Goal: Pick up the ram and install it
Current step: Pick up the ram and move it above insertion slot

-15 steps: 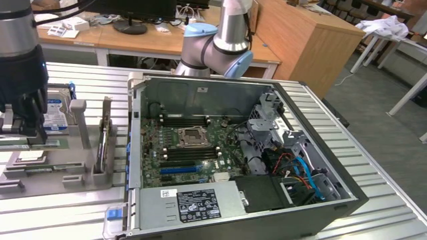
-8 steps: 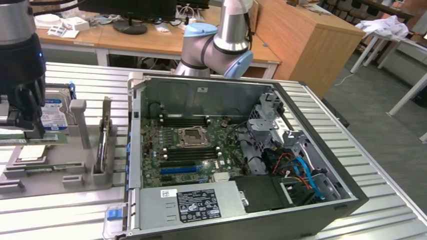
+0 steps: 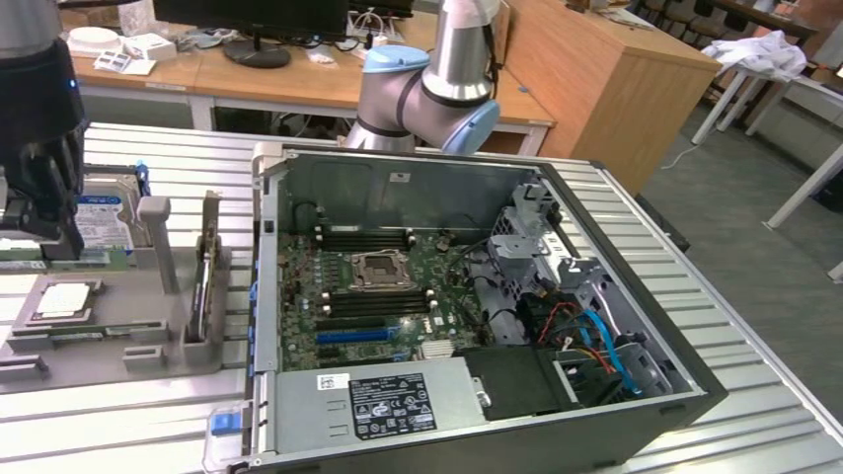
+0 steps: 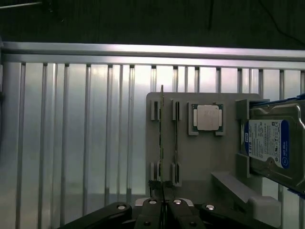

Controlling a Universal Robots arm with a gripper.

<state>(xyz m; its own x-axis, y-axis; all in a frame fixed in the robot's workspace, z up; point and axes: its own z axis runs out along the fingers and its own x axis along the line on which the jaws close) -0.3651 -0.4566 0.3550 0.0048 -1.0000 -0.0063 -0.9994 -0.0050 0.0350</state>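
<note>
The ram (image 3: 208, 267) is a slim green stick held between my fingers above the grey holder (image 3: 113, 341), at the exterior view's left. From the wrist view I look down on its thin top edge (image 4: 162, 133), which lines up with the seam between my fingers. My gripper (image 3: 59, 252) (image 4: 163, 210) hangs well above the holder, shut on the ram. The open computer case (image 3: 264, 296) lies in the middle of the table. Long black memory slots (image 3: 362, 237) flank the processor socket (image 3: 375, 269) on its motherboard.
On the grey holder (image 4: 200, 157) rest a silver processor (image 4: 206, 117) and a silver-and-blue hard drive (image 4: 271, 143). Inside the case are a power supply (image 3: 382, 400), drive cages and blue cables (image 3: 599, 341). The ribbed metal table (image 4: 71, 133) extends around the holder.
</note>
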